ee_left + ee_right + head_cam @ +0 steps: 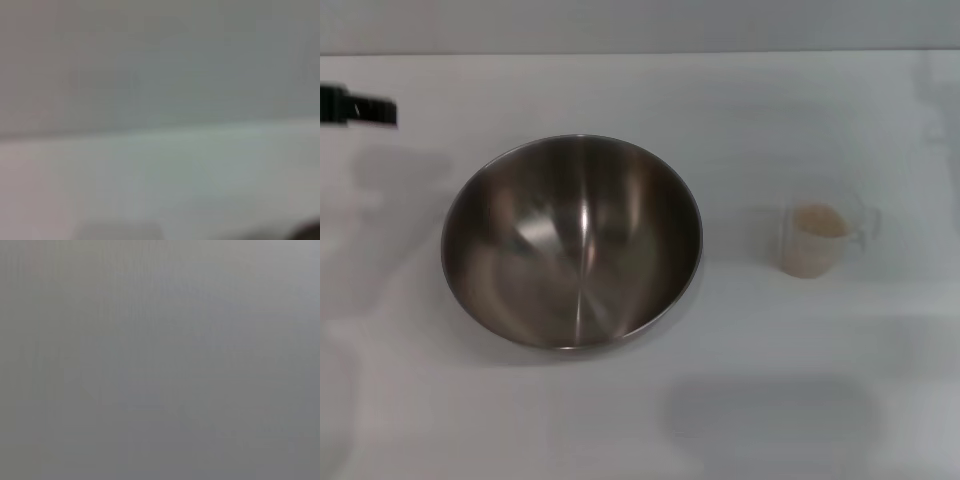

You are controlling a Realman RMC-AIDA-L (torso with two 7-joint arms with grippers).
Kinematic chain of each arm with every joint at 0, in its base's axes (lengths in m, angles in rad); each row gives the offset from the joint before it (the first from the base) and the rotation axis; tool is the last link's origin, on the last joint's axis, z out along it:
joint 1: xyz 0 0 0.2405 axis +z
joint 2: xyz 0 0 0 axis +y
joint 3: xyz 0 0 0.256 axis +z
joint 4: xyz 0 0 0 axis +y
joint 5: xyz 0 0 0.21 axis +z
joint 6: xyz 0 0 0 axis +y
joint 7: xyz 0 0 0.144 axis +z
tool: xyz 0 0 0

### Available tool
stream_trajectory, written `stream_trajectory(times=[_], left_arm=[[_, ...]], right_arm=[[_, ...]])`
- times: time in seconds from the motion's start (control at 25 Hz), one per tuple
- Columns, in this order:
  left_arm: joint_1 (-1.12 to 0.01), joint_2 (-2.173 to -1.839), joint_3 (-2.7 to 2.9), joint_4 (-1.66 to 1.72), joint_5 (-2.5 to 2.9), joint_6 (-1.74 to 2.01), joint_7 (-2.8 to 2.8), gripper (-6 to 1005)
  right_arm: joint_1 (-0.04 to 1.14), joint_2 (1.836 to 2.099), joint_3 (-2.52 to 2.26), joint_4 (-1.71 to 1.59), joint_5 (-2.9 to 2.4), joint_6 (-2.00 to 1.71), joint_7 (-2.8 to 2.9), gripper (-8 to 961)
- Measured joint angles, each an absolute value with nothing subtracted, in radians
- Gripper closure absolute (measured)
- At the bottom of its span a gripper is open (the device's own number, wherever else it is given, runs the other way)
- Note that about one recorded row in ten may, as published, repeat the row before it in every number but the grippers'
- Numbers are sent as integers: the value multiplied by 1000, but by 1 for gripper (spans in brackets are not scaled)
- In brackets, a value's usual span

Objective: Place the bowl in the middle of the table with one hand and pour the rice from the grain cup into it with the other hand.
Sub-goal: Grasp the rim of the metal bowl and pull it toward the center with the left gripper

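Sitting left of the table's [820, 400] centre, the bowl [571, 242] was empty; your grain cup [813, 240] of rice [817, 222] waited at three o'clock, apart. The left gripper [360, 107] hung at ten o'clock, its opening untellable; your right one was unseen.

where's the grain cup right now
In the head view the grain cup stands upright on the white table on the robot's right side, apart from the steel bowl, with rice inside and no gripper near it.
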State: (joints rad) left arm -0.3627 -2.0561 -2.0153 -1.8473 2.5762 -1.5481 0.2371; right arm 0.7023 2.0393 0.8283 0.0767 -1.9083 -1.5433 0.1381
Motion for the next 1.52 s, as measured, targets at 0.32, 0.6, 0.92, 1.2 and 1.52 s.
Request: stream_trajectory(times=[0.32,0.6,0.92,1.2,1.52], left_arm=[[-380,-2063,-1940,-1723,2575,-1602,249,187],[-406,-2066,-1883,-1602,2573,-1562,250,188],[-426,-2066,-1862,-1548,2571,-1541,254,188],[-445,-2066,-1856,-1470,2571,-1497,270,189],[-454,-2063,-1865,-1435,2571,-1475,278,471]], right_arm=[[708,2037,828,59,-1908,-1526,138,325],[709,2037,828,58,-1908,-1521,138,325],[707,2040,828,58,-1908,-1522,138,326],[705,2041,828,58,-1908,-1529,138,326],[703,2042,828,58,-1908,-1531,138,326]])
